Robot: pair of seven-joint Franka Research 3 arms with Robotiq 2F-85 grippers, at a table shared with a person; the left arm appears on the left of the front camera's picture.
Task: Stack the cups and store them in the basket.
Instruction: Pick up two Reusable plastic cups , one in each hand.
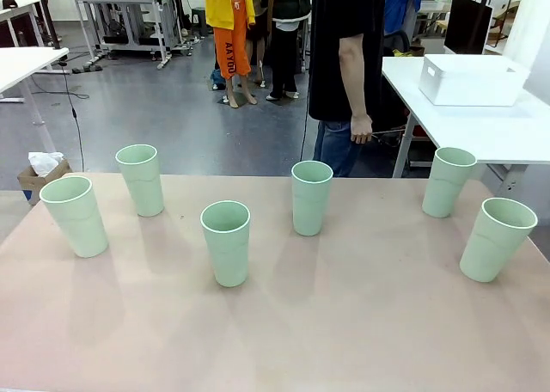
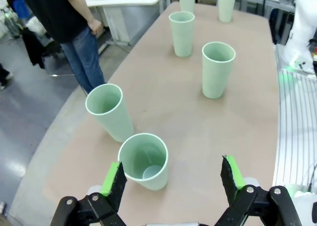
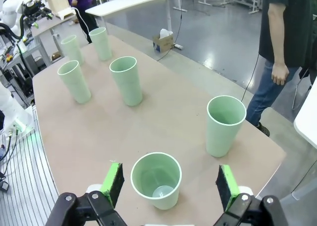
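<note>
The left gripper (image 2: 172, 179) hangs above the left end of the table (image 2: 237, 137), tilted down and looking along its length. Its two black fingers are spread wide, and the green pads (image 2: 112, 178) face each other. The right gripper (image 3: 170, 184) hangs the same way above the table's right end, its fingers equally wide apart.

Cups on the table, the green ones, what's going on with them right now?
Nothing is stacked yet. Six mint-green cups stand upright and apart on the tan table. Both grippers are open and hold nothing: the left gripper looks down at the leftmost cup, the right gripper at the rightmost cup. The white basket sits on a separate white table behind, and a person stands at the far side.
</note>
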